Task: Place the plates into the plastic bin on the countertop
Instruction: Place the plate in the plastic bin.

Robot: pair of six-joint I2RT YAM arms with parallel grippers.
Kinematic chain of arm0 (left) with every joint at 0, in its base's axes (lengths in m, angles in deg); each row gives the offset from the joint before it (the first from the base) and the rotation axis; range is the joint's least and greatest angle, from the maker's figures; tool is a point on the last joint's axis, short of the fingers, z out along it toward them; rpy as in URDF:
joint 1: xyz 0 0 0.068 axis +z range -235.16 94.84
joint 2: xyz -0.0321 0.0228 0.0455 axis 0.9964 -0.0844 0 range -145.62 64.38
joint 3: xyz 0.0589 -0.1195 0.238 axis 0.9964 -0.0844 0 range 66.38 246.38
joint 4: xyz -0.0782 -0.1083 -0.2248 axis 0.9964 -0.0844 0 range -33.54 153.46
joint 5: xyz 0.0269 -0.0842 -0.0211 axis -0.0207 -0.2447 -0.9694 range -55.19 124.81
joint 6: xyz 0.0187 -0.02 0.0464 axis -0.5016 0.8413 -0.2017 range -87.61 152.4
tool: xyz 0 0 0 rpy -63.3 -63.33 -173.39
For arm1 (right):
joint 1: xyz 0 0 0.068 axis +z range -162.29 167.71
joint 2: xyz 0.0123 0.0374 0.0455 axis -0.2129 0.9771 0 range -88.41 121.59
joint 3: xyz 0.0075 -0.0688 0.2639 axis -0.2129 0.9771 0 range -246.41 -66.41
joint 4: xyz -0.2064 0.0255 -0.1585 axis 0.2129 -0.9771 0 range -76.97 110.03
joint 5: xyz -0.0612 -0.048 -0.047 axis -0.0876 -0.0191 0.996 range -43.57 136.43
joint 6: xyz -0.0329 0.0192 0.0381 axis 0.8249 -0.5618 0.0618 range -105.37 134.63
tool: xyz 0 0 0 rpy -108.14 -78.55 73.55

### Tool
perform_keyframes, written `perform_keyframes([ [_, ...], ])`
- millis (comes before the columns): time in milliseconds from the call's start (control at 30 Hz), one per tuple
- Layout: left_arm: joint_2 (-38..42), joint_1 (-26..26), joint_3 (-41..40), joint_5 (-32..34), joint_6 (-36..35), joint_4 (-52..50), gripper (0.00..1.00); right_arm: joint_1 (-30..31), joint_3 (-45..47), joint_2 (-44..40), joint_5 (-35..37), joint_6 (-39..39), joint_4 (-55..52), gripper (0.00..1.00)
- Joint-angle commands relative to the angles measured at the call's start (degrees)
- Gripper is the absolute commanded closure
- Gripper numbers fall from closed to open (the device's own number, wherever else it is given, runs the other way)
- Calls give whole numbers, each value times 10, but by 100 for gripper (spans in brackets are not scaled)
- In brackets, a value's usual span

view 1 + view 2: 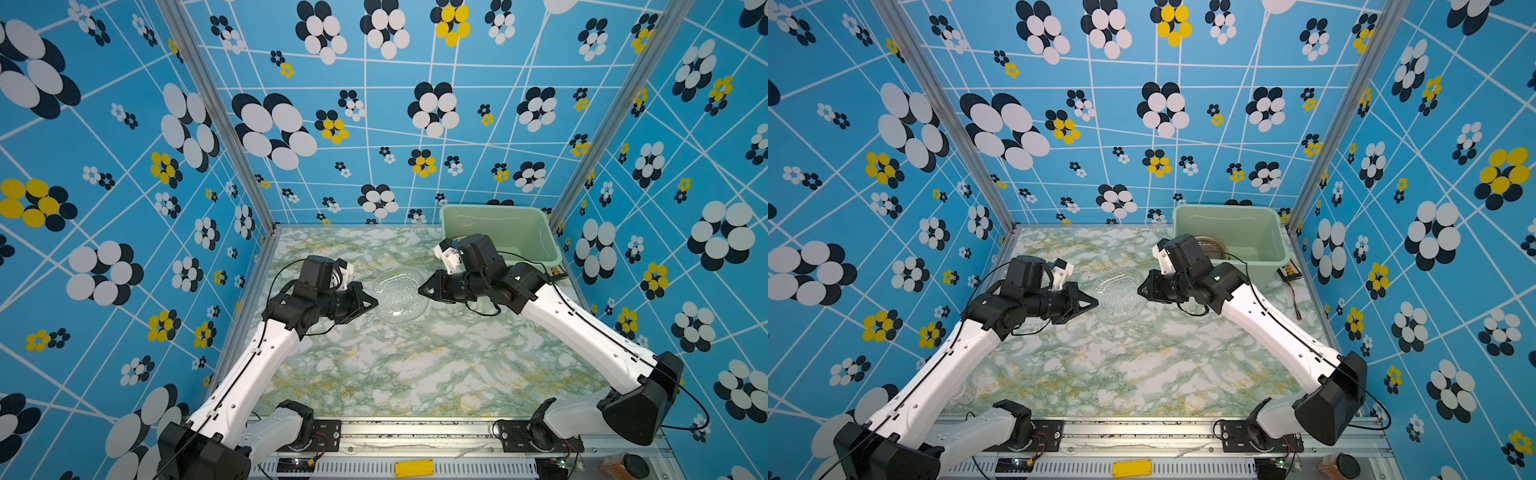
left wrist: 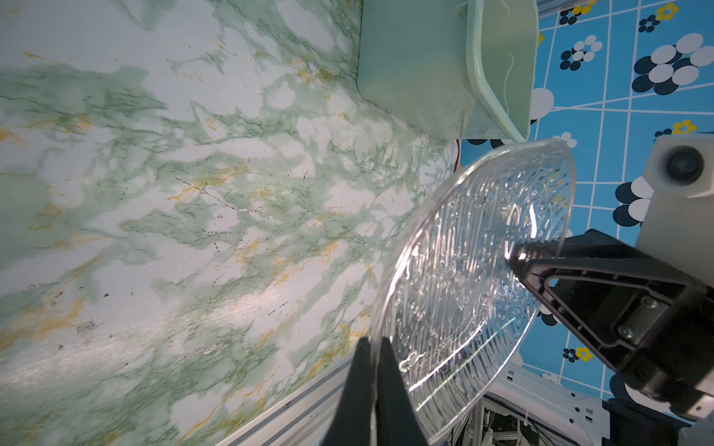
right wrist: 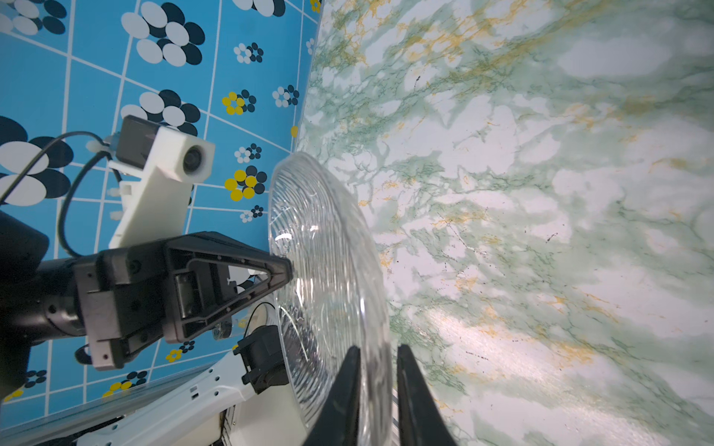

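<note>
Left wrist: fingers (image 2: pixel 353 390) tight on glass plate (image 2: pixel 475 270)

Blue flower-print walls (image 1: pixel 374 137). Aluminium rail (image 1: pixel 415 430) along front edge; yellow tag (image 1: pixel 414 468) below. Brown jar (image 1: pixel 615 467), black lid, front right corner. Small black gadget (image 1: pixel 1289 272), red wire, near right wall.
</note>
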Motion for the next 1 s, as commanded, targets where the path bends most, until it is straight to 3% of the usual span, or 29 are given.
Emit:
perform_keyframes([
  [0, -5, -5, 22, -12, -3, -6, 100, -2, -20, 1, 1, 5, 6, 92],
  [67, -6, -5, 24, -11, -2, -6, 100, -2, -19, 2, 1, 5, 5, 100],
  [167, -7, -4, 27, -8, 1, -4, 100, -2, -22, 1, 7, 5, -2, 100],
  [267, -4, -5, 29, -2, 5, 0, 86, -2, -29, -5, 25, 5, -9, 100],
  [500, 35, -4, 19, 30, 3, 51, 39, -26, -84, -7, 69, 10, -51, 100],
  [800, 167, -5, -44, 163, -55, 178, 11, -134, -222, 46, 114, 69, -181, 100],
  [967, 176, -5, -51, 160, -83, 186, 8, -214, -257, 78, 119, 88, -203, 100],
])
